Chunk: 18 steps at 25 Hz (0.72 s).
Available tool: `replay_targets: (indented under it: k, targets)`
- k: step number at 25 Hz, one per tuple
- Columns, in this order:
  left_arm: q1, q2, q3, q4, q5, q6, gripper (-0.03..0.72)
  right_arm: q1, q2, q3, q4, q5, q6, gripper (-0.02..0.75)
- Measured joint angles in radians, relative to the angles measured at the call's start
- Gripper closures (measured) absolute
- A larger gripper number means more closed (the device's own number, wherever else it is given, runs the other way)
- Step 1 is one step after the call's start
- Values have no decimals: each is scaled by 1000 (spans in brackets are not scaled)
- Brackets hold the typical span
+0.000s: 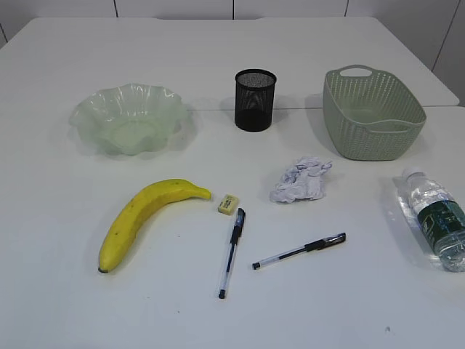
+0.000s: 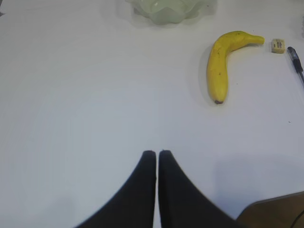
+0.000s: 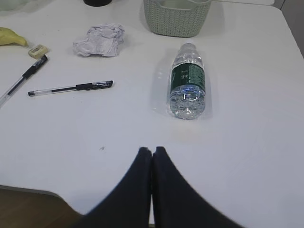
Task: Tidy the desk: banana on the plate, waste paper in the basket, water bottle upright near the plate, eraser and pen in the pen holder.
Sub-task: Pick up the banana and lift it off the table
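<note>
Nearest in the wrist views are the two grippers, neither visible in the exterior view. The left gripper (image 2: 157,153) hangs over bare desk (image 1: 58,218) with its jaws pressed together and nothing between them; the right gripper (image 3: 152,149) is likewise closed and empty.

Counted from the front of the exterior view: two pens, one banana, one eraser, one ball of waste paper, one water bottle, one plate, one pen holder, one basket.

The left pen (image 1: 232,252) lies nearly straight away from the camera, the right pen (image 1: 299,251) at a slant beside it, apart. The banana (image 1: 142,220) lies on the desk left of them, its far tip near the eraser (image 1: 228,203), which sits just beyond the left pen's cap. The waste paper (image 1: 300,179) lies further back, in front of the basket. The water bottle (image 1: 433,218) lies on its side at the right edge, cap pointing away.

At the back stand the plate (image 1: 94,109), the pen holder (image 1: 255,100) and the basket (image 1: 349,131). The plate and basket hold nothing; the pen holder's inside is dark, seemingly empty.

The right wrist view alone shows the bottle whole; the left wrist view shows only the banana, eraser, one pen's end and the plate's edge.
</note>
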Motion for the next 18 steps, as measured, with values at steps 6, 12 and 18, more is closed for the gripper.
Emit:
replay_targets:
  k: [6,12,18]
  targets:
    - [0,0,0,0,0,0,706,0,0,0,0,0,0,749]
    - [0,0,0,-32,0,0,706,0,0,0,0,0,0,749]
    - [0,0,0,-47,0,0,706,0,0,0,0,0,0,749]
